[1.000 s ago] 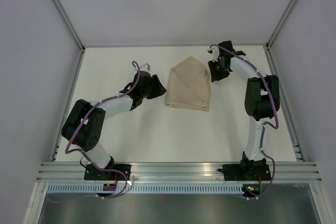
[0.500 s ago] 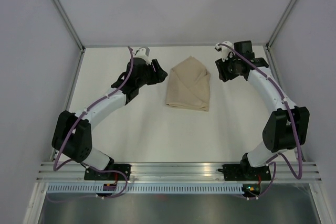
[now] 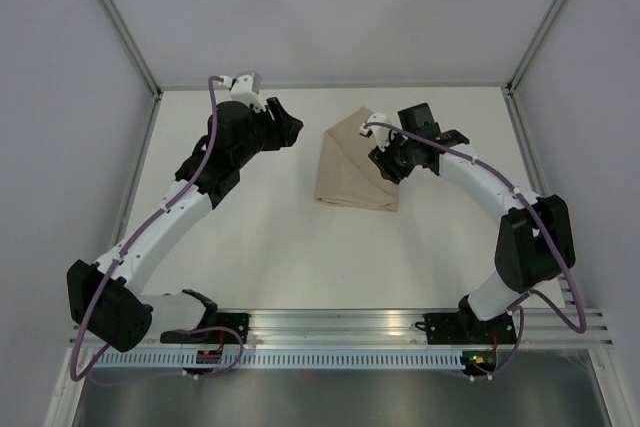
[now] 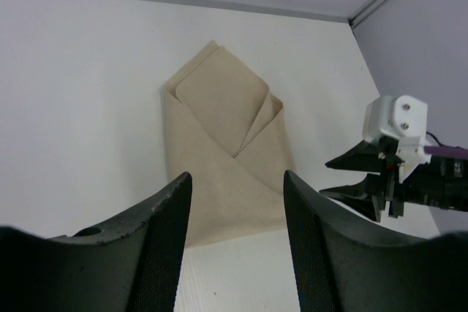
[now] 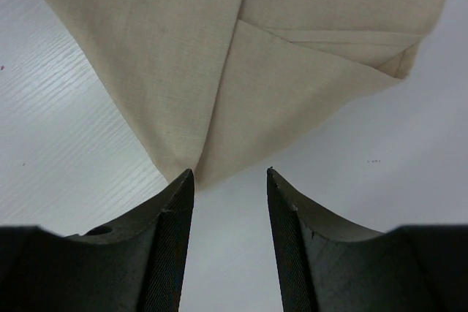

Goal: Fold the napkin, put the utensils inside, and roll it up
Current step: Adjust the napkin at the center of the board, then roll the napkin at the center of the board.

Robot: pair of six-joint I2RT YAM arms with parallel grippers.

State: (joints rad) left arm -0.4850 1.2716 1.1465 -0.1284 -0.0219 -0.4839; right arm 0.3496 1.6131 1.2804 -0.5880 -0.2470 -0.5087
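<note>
the folded beige woven cloth napkin (image 3: 350, 169) lies toward the far middle of the white table (image 3: 300, 247), its long axis running near to far and its narrower end toward the back wall. the right gripper (image 3: 383, 163) hangs over the napkin's right edge, jaws parted and empty, a corner of the cloth just ahead of its fingertips. the left gripper (image 3: 291, 132), likewise parted and holding nothing, stands apart on the cloth's left. the right arm looks the nearer for the coming move.
</note>
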